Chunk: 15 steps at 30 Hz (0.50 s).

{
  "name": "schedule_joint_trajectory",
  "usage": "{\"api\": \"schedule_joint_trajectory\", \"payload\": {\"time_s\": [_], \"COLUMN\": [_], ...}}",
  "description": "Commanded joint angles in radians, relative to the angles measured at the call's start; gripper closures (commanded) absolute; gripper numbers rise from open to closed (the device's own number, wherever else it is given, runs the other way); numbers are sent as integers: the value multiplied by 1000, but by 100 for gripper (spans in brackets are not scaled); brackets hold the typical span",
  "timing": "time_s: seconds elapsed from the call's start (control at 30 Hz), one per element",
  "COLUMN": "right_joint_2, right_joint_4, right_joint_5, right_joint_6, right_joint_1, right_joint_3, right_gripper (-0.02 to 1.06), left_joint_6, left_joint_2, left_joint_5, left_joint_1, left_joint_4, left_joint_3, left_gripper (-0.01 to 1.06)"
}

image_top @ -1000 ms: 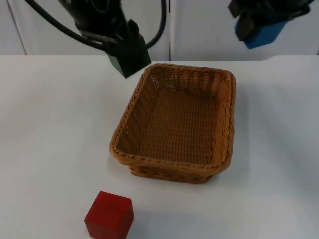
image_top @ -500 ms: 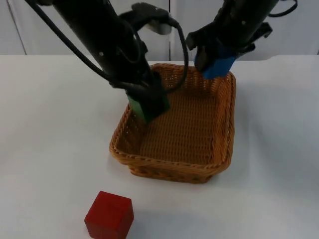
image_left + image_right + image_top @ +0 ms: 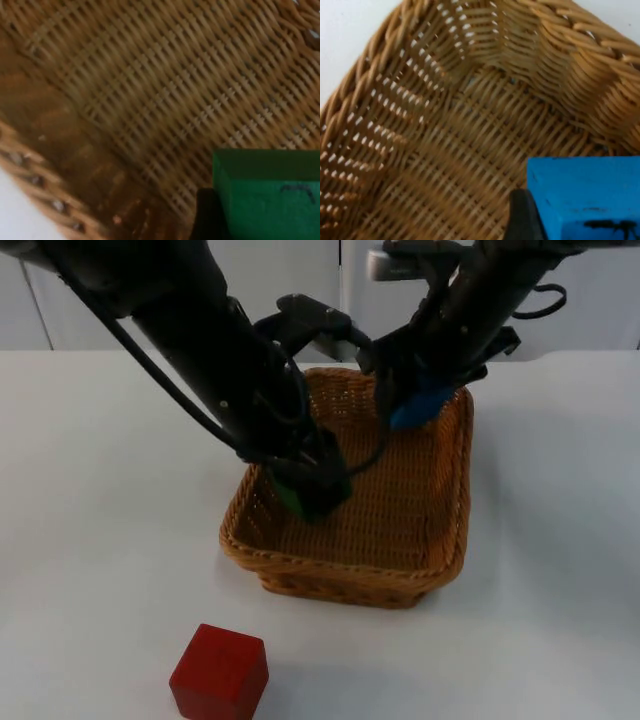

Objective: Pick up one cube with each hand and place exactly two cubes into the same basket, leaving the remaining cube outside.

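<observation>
A brown wicker basket (image 3: 449, 540) stands mid-table. My left gripper (image 3: 310, 490) reaches down inside its left half, shut on the green cube (image 3: 296, 498); the left wrist view has that green cube (image 3: 270, 200) just above the woven floor (image 3: 150, 90). My right gripper (image 3: 418, 400) hangs over the basket's far right corner, shut on the blue cube (image 3: 420, 407); the right wrist view has the blue cube (image 3: 585, 195) above the basket's corner (image 3: 530, 65). A red cube (image 3: 219, 672) sits on the table in front of the basket, near the front edge.
White table top (image 3: 110, 500) stretches on both sides of the basket. The grey partition wall (image 3: 60, 310) closes the far edge. Both arms cross over the basket's far half.
Both arms came down from high at the back. The left one carried the green cube into the basket's left half, and the right one lowered the blue cube over the far right corner.
</observation>
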Motion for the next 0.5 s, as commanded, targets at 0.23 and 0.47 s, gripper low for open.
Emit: {"api": "schedule_joint_trajectory", "payload": {"time_s": [0.23, 0.47], "right_joint_2": [26, 43], "right_joint_4": [67, 65], "right_joint_5": [-38, -38], "right_joint_6": [-68, -72], "right_joint_1": [8, 8], "right_joint_3": [-11, -11], "right_gripper": [105, 80], "left_joint_6": [52, 52], "left_joint_2": [53, 53], "left_joint_5": [-16, -34], "left_joint_1": [-6, -6], "left_joint_4": [-76, -118], "left_joint_3": [3, 3], "left_gripper": [105, 98]}}
